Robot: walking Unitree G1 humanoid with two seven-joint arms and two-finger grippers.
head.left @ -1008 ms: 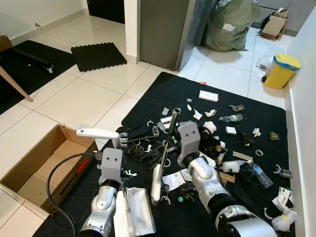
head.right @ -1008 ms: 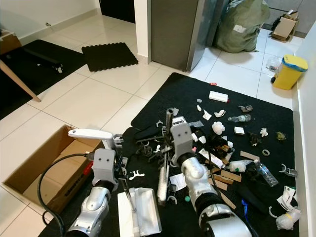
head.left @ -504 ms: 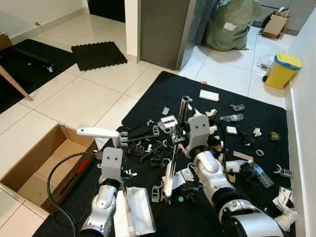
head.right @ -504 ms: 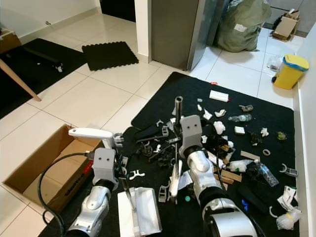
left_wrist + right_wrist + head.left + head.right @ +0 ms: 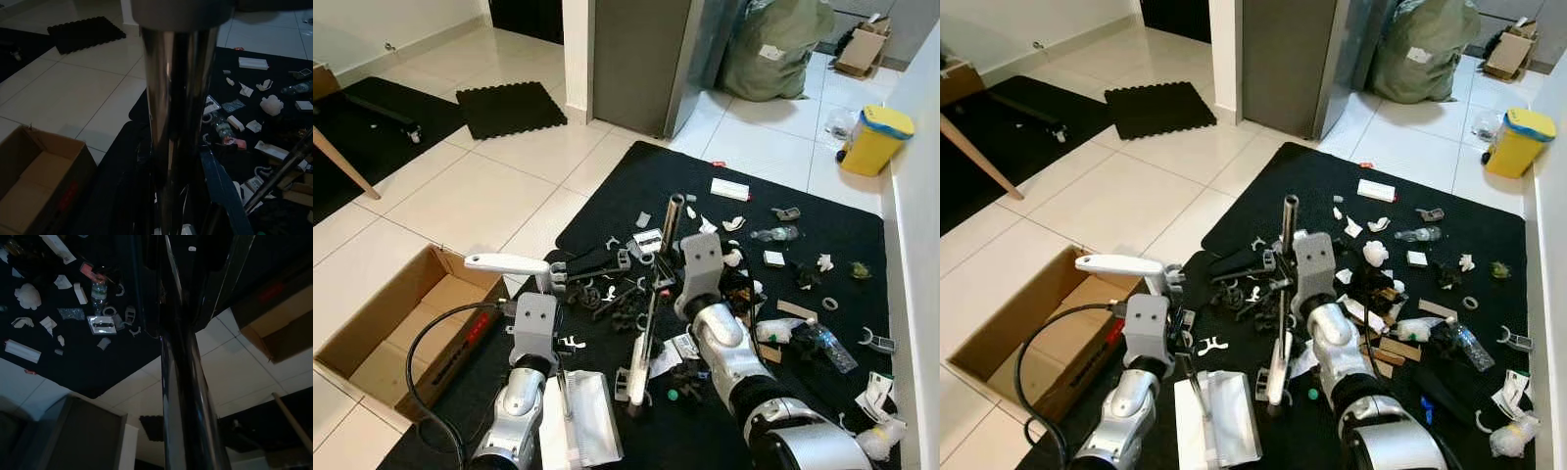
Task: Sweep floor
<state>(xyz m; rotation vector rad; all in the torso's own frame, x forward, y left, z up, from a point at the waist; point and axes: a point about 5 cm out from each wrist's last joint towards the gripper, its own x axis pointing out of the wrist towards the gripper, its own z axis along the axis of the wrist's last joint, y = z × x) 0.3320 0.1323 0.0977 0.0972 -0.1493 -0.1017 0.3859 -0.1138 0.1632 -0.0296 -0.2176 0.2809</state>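
**Robot grips broom and dustpan over a littered mat**

While scraps of paper, plastic clips and bottles lie strewn across the black mat (image 5: 822, 230), the right gripper (image 5: 658, 286) is clamped around the metal pole of a broom (image 5: 649, 333), which leans up past it to a tip near the mat's middle and runs down to a pale head just below the gripper, among the litter (image 5: 744, 284). Most of that rubbish lies to the right of the right gripper and beyond it.

To its left, the left gripper (image 5: 555, 277) is closed on the upright shaft of a dustpan (image 5: 582, 419), whose white handle (image 5: 506, 262) juts out sideways at the top and whose white pan sits flat on the mat beside the arm, near the broom head. A black cable (image 5: 419, 377) loops out from the left arm.

Further left of that gripper, an open cardboard box (image 5: 382, 338) rests on the pale tiles. Well beyond both grippers stand a yellow bin (image 5: 869, 139) by the wall, a stuffed green sack (image 5: 773, 47) and a small dark foam mat (image 5: 506, 108).
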